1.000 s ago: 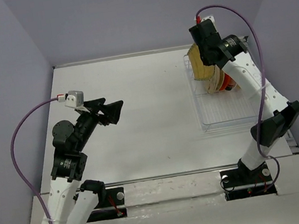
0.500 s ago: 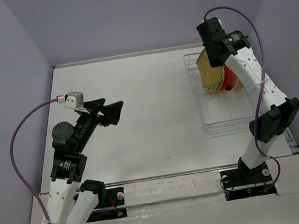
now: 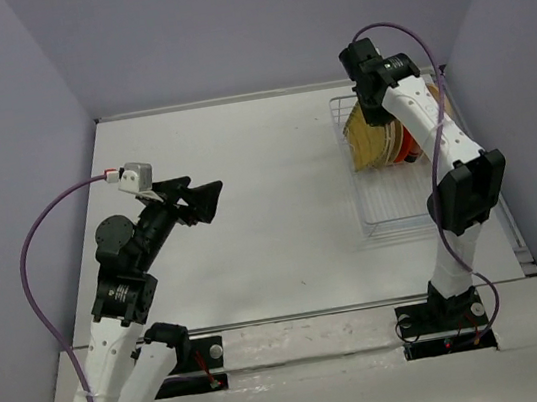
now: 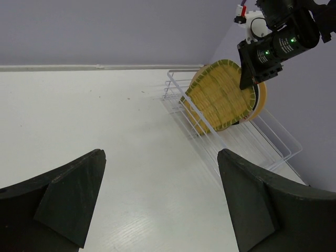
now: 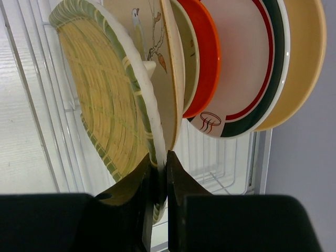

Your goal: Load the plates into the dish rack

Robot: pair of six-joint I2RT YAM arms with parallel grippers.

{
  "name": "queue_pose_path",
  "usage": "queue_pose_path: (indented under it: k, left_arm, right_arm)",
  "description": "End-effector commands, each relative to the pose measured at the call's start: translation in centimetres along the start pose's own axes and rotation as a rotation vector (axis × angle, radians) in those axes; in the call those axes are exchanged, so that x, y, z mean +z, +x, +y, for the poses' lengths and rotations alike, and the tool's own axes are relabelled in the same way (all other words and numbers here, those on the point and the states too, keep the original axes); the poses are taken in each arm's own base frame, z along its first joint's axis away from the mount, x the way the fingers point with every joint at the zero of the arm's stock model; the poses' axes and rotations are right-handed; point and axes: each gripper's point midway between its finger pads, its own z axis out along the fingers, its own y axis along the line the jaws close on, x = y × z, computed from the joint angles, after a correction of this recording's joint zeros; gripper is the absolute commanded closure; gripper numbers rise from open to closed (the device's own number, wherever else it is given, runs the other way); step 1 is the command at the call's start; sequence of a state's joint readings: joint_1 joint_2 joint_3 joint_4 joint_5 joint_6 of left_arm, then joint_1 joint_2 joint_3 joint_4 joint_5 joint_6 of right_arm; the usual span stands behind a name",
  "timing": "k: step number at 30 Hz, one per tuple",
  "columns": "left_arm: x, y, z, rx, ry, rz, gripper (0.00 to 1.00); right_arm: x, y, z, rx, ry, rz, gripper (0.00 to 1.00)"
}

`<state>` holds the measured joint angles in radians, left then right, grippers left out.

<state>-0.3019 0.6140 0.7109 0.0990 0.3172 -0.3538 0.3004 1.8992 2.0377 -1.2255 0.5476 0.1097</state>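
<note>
Right wrist view: right claw (image 5: 159,168) tight on rim of yellow plate (image 5: 102,100) in dish rack (image 3: 395,204); left claw (image 4: 160,155) wide, empty.

— Colours on the dish rack (image 3: 395,204)?

— Clear plastic with pale, whitish wires; under it, a plain white table (image 3: 253,234).

— Plates inside, from the rack's table-centre side outward?

— First the yellow plate (image 5: 105,100): straw-yellow basket weave, green streaks near the rim, white edge. Next the cream plate (image 5: 152,42), with a drawn bird and brown twigs with orange leaves. Then a small tan plate (image 5: 182,58), greenish in the shade, and a plain orange-red plate (image 5: 205,63). Then the white plate (image 5: 247,58): red ring, dark green band, small red emblem. Last, nearest the rack's wall side, the large tan plate (image 5: 304,58), unpatterned.

— Grippers?

— Black, both left gripper (image 4: 160,155) and right gripper (image 5: 159,176).
</note>
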Motion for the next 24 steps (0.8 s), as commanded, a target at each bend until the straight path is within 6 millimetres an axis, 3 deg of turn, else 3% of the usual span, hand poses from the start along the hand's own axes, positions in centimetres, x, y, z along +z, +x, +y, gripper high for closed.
queue_pose_path:
  k: [1, 7, 8, 9, 12, 15, 20, 21, 24]
  left_arm:
    - [0.1, -1.2, -1.0, 0.027, 0.039, -0.034, 0.01]
    - [0.2, -1.2, -0.8, 0.028, 0.031, -0.032, 0.01]
    - [0.2, -1.1, -0.8, 0.027, 0.030, -0.029, 0.01]
    - [0.3, -1.1, -0.7, 0.028, 0.030, -0.028, 0.01]
    - [0.4, -0.9, -0.6, 0.026, 0.024, -0.024, 0.01]
    - [0.5, -0.8, -0.4, 0.024, 0.020, -0.018, 0.01]
    - [0.6, -0.6, -0.1, 0.025, 0.005, -0.015, 0.01]
    - [0.7, -0.6, 0.0, 0.027, 0.001, -0.013, 0.01]
    - [0.8, -0.5, 0.3, 0.029, -0.012, -0.010, 0.01]
  right_arm:
    - [-1.3, -2.6, -1.2, 0.059, 0.015, -0.084, 0.93]
    - [-0.1, -3.3, -0.5, 0.053, 0.020, -0.075, 0.92]
    - [0.2, -3.2, -0.3, 0.051, 0.021, -0.069, 0.89]
    - [0.6, -3.2, -0.1, 0.048, 0.026, -0.065, 0.78]
    - [1.3, -3.4, 0.4, 0.052, 0.020, -0.072, 0.63]
    - [1.2, -4.1, 0.4, 0.065, 0.012, -0.110, 0.56]
    - [1.2, -5.1, 0.5, 0.077, 0.008, -0.152, 0.54]
    - [1.2, -5.3, 0.5, 0.082, 0.012, -0.160, 0.46]
    - [1.1, -5.6, 0.7, 0.089, -0.007, -0.178, 0.37]
